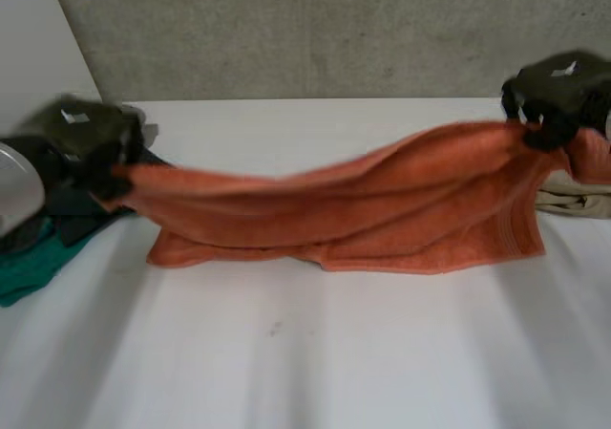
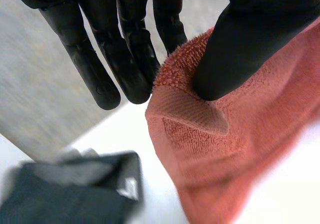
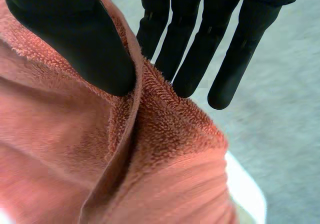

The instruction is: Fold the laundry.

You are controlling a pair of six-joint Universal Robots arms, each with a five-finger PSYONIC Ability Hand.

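An orange towel [image 1: 363, 209] hangs stretched between my two hands, its lower edge resting on the white table [image 1: 305, 353]. My left hand [image 1: 100, 147] pinches the towel's left corner [image 2: 185, 104] between thumb [image 2: 235, 49] and straight fingers [image 2: 125, 59]. At the far right, my right hand [image 1: 554, 104] pinches the opposite corner [image 3: 160, 129] the same way, thumb [image 3: 85, 49] pressed against the fingers [image 3: 200, 49]. The right end is held about as high as the left.
A heap of dark and green clothes [image 1: 38, 243] lies at the table's left edge, seen below my left hand as a dark garment [image 2: 70, 194]. A beige cloth [image 1: 573, 200] lies at the right edge behind the towel. A grey wall [image 1: 315, 28] backs the table.
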